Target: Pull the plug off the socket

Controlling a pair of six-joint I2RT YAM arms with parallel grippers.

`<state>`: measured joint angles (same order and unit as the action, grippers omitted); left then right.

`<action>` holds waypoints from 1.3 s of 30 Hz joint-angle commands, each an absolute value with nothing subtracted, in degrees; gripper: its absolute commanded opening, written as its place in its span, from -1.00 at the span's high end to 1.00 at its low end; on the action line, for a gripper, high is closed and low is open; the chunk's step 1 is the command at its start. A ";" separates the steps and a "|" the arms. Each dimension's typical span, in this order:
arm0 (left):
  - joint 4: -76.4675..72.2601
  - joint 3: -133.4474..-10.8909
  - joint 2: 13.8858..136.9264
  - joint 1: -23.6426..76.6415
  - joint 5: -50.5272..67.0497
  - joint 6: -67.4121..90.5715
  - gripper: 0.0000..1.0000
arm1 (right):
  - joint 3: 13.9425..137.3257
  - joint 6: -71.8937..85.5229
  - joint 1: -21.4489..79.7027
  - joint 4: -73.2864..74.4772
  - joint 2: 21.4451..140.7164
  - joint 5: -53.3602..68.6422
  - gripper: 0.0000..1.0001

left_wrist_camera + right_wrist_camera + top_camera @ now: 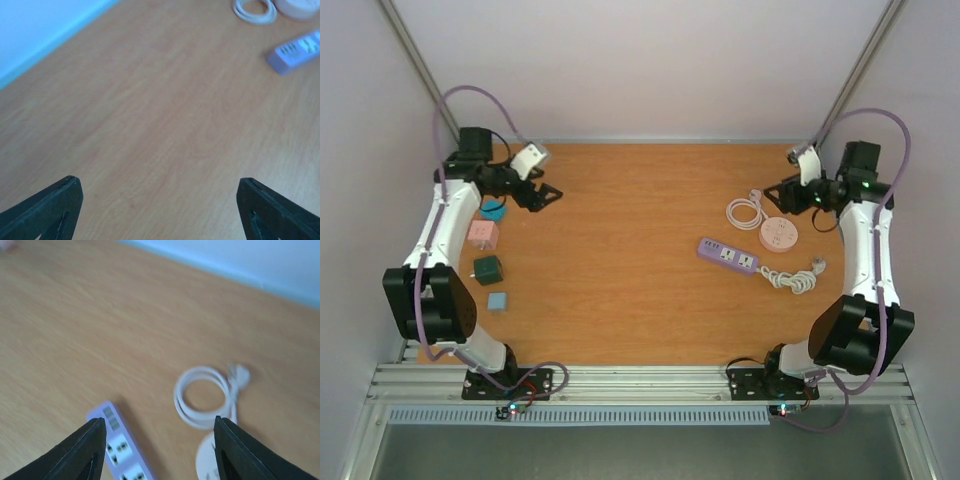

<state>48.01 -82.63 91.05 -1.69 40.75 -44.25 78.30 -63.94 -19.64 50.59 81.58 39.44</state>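
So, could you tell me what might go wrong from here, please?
1. The purple power strip lies loose on the table. The left end effector and right end effector are both open and off it, so a one-handed pull may just drag it along.
2. The white coiled cable lies beside the round socket, under the right end effector, so a descending finger could snag it.

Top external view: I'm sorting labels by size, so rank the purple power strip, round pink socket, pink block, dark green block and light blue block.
1. purple power strip, largest
2. round pink socket
3. pink block and dark green block, too alike to rank
4. light blue block, smallest
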 commanded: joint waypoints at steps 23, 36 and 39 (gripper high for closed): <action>50.81 -89.00 88.51 -22.59 33.59 -18.10 -0.99 | 73.53 -31.22 -2.97 38.50 82.10 47.04 -0.97; 43.41 -70.65 74.93 -22.49 25.49 -19.23 -0.99 | 59.88 -30.64 -3.05 37.38 72.90 43.36 -0.97; 42.80 -69.01 73.16 -22.28 25.59 -19.03 -0.99 | 59.27 -30.86 -3.28 37.70 71.85 43.07 -0.97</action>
